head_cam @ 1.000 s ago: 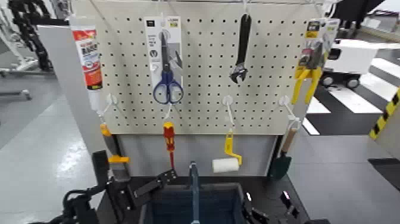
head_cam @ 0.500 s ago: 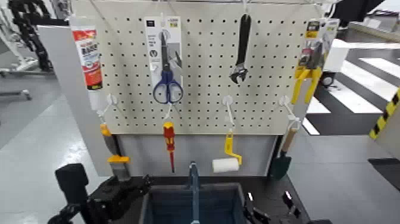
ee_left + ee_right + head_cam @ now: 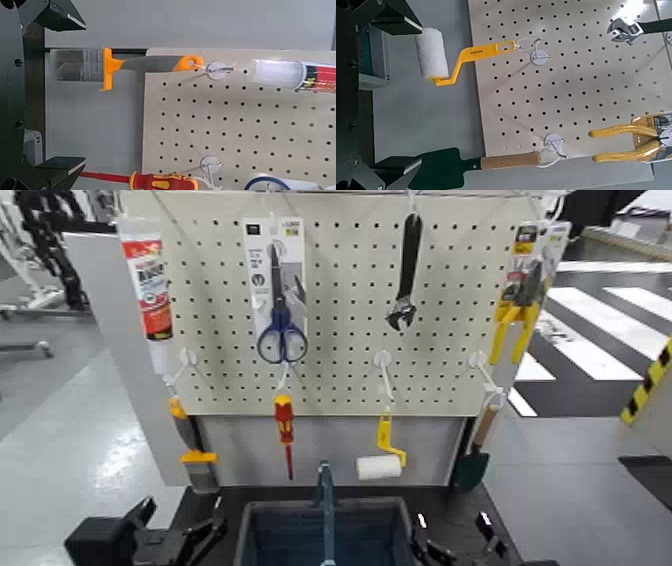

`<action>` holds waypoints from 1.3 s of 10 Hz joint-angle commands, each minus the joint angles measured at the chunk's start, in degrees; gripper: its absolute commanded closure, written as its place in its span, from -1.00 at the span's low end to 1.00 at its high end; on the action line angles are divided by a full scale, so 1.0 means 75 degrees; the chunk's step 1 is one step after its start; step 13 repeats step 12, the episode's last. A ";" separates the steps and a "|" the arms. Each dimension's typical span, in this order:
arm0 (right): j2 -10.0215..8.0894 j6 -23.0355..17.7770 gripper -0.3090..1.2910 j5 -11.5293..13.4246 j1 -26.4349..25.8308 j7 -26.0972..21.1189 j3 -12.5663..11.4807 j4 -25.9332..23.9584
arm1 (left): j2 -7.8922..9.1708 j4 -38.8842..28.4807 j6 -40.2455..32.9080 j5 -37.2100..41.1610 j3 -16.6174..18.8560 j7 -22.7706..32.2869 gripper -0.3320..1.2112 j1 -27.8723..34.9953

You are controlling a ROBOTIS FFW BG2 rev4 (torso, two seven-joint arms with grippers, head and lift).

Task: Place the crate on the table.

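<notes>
The dark blue-grey crate [image 3: 320,538] stands on the black table [image 3: 445,498] in front of the beige pegboard [image 3: 340,310], and its thin blue centre bar [image 3: 326,495] is upright. My left gripper [image 3: 180,532] is low at the left, apart from the crate's left rim. In the left wrist view it [image 3: 57,91] is open and empty. My right gripper [image 3: 455,548] is beside the crate's right rim. In the right wrist view it [image 3: 391,93] is open, with a piece of the crate's edge [image 3: 372,55] near one fingertip [image 3: 393,16].
Scissors [image 3: 281,300], a wrench [image 3: 405,270], yellow pliers [image 3: 515,320], a sealant tube [image 3: 147,285], a screwdriver [image 3: 284,425], a scraper [image 3: 195,455], a paint roller [image 3: 380,465] and a dark trowel [image 3: 470,465] hang on the pegboard above the table. Grey floor lies on both sides.
My left gripper has come off the crate's left rim and moved left. A white vehicle at the far right has gone from view. The crate has not moved.
</notes>
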 commanded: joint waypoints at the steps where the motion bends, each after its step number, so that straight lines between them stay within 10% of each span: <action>1: -0.0012 0.0007 -0.43 0.0000 0.0007 0.0000 0.0002 -0.0012 | -0.0048 0.0135 -0.0677 -0.0401 -0.0093 0.0095 -0.43 0.0229; 13: -0.0059 0.0065 -0.43 0.0000 0.0019 0.0012 -0.0010 -0.0047 | 0.0023 0.0803 -0.2095 -0.0776 -0.0527 0.0962 -0.43 0.0510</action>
